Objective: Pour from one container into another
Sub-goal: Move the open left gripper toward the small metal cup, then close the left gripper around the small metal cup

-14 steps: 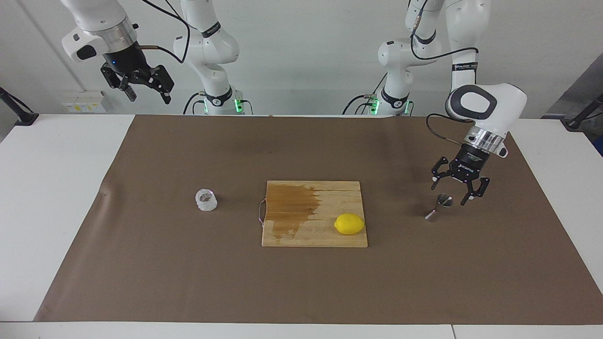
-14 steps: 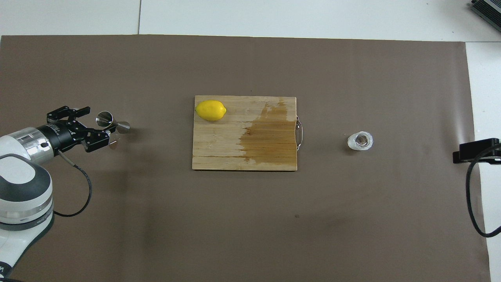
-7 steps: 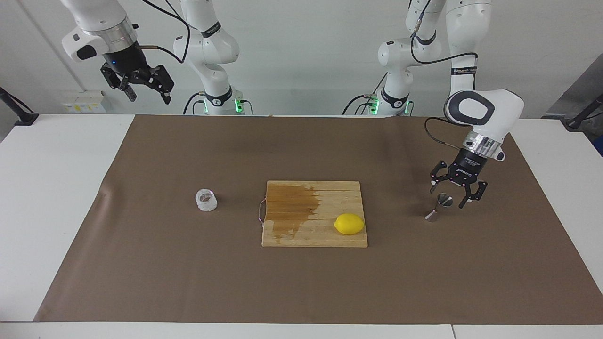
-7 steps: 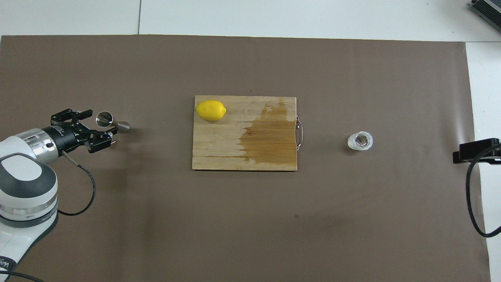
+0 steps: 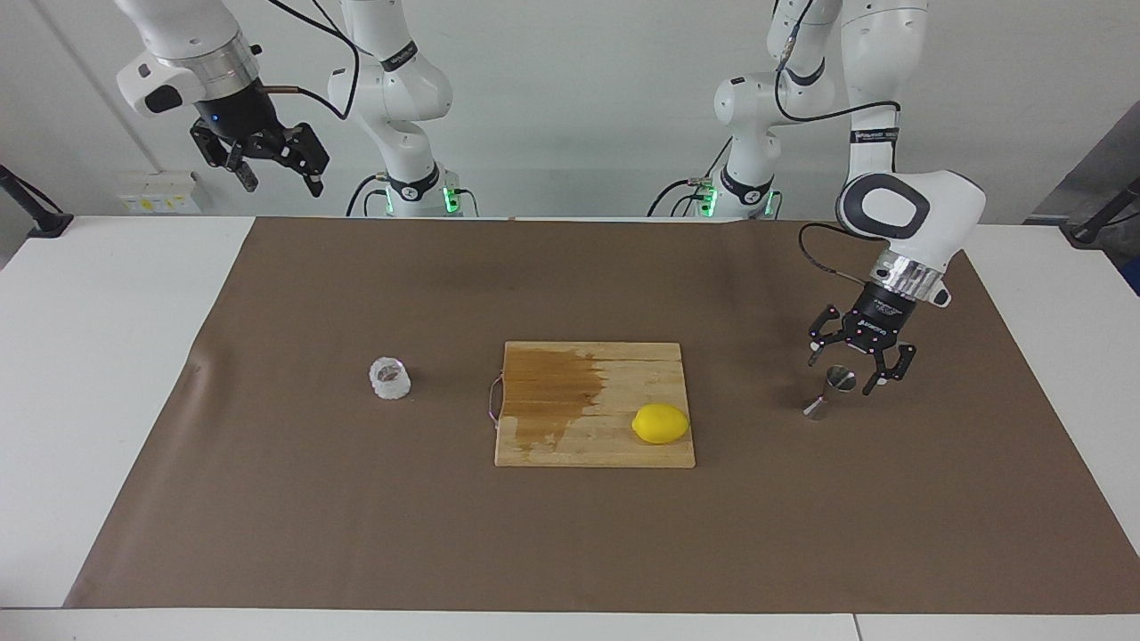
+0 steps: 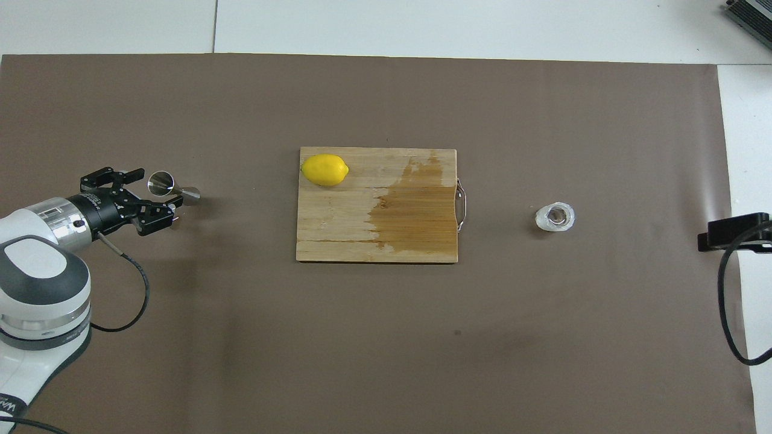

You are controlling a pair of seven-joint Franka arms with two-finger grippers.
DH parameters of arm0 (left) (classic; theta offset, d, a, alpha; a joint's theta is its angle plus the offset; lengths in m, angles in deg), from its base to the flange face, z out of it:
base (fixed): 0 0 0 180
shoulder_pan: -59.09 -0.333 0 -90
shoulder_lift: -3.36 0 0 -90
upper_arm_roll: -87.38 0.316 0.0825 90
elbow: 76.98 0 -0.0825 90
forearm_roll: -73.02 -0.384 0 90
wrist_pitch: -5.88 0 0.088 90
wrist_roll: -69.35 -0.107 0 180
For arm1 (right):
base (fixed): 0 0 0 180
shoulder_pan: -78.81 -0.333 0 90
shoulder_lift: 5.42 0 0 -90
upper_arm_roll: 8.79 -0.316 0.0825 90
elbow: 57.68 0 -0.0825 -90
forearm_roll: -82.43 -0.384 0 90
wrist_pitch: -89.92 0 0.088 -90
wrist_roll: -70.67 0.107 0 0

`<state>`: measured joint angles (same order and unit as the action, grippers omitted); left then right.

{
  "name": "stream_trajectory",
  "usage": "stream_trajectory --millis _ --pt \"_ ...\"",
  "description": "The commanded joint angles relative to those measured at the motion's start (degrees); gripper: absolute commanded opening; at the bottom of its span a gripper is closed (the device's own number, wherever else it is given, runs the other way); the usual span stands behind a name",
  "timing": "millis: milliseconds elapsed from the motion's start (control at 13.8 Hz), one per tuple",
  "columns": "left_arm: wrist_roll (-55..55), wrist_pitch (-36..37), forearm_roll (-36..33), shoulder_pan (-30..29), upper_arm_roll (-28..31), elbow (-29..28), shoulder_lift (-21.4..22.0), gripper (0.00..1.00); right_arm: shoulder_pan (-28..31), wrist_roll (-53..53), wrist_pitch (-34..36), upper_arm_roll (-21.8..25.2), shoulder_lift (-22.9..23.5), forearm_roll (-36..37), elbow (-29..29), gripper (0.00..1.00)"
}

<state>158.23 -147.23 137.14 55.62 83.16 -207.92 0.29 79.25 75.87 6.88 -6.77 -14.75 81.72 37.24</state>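
brown mat, nothing poured yet. my left gripper hangs open over the jigger; glass cup untouched, my right gripper waits open.

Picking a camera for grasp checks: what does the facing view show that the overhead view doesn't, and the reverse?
Facing only: the right claw, open, raised high off the table at the right arm's end, and both arm bases.
Overhead only: the round open mouth of the small shiny steel hourglass jigger, seen from above, and the inside of the small clear textured glass cup.
Both: the open left claw over the jigger, the cup, the yellow lemon on the stained wooden cutting board, and the brown table mat.
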Motion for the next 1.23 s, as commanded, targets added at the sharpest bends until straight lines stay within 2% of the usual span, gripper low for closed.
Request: stream_trajectory --millis 0,145,217,362,506,1157 --pt "-1.2 -1.3 1.0 0.7 0.4 0.1 -0.4 1.0 0.7 0.1 0.8 -0.4 -0.3 0.1 0.0 1.0" --pt "-1.2 -1.9 1.0 1.4 0.4 0.0 -0.4 1.0 0.7 0.1 0.8 -0.4 -0.3 0.1 0.0 1.0" --pt "-1.2 -2.2 1.0 1.6 0.4 0.0 -0.5 0.97 0.7 0.1 0.9 -0.4 -0.3 0.1 0.0 1.0" --pt "-1.2 -2.3 1.0 1.6 0.4 0.0 -0.5 0.8 0.7 0.1 0.9 -0.4 -0.3 0.1 0.0 1.0" --pt "-1.2 -2.3 1.0 1.6 0.4 0.0 -0.5 0.7 0.7 0.1 0.8 -0.4 -0.4 0.1 0.1 1.0" --pt "-1.4 -2.2 1.1 1.5 0.4 0.0 -0.4 0.69 0.7 0.1 0.8 -0.4 -0.3 0.1 0.0 1.0"
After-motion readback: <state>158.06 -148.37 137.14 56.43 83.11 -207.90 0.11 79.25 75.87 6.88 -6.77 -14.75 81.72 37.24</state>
